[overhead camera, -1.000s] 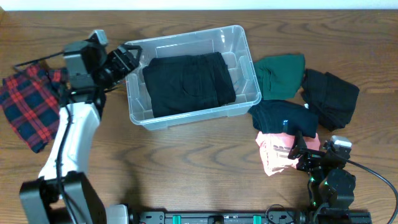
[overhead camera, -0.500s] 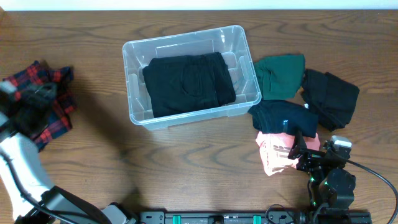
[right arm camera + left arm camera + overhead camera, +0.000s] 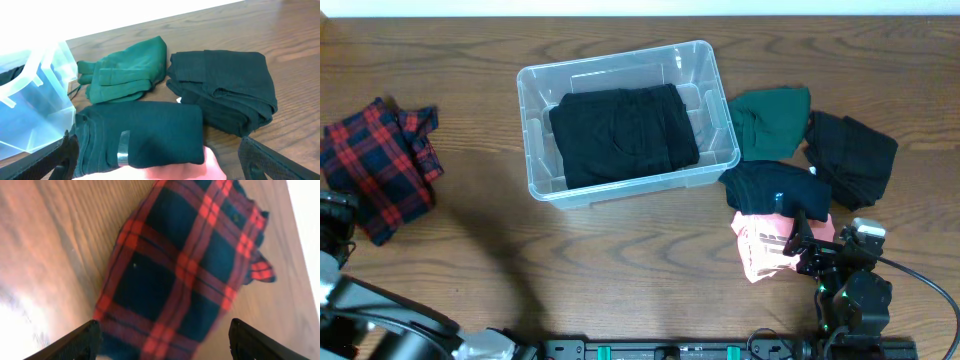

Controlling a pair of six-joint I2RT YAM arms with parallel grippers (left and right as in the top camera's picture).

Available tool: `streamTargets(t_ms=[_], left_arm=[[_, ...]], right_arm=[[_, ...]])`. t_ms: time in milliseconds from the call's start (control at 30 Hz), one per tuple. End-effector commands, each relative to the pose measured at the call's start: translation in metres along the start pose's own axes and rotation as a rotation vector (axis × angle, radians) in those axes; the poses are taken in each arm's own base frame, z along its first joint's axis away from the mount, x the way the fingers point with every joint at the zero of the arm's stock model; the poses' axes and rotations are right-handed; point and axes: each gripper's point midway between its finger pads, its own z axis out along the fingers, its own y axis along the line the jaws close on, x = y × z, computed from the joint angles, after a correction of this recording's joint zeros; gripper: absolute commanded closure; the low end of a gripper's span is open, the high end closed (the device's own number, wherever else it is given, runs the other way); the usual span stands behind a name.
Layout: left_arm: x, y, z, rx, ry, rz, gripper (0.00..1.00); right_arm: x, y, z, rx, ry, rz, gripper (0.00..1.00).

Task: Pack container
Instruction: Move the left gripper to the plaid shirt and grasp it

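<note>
Bearing the container [image 3: 541,168], brown wood-grain table [image 3: 620,262] (white backdrop [image 3: 640,7] beyond).

Left claw [image 3: 165,340] swung left, over plaid cloth [image 3: 185,265] (blurry)

We see the container [image 3: 534,165], a large clear rectangular bin with rounded corners, standing upright and open with a folded black garment [image 3: 623,135] flat on its base, ahead and to the left of the right gripper [image 3: 167,167], whose camera catches only what seems its near corner.
</note>
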Motion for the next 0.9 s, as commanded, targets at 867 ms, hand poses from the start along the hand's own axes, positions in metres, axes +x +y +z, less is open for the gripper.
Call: streamTargets(t_ms=[867], left_arm=[[0.012,0.028,0.089,0.255,0.073,0.105,0.17]], right_arm=[[0.000,-0.002,0.000,0.012,-0.004,0.014,0.01]])
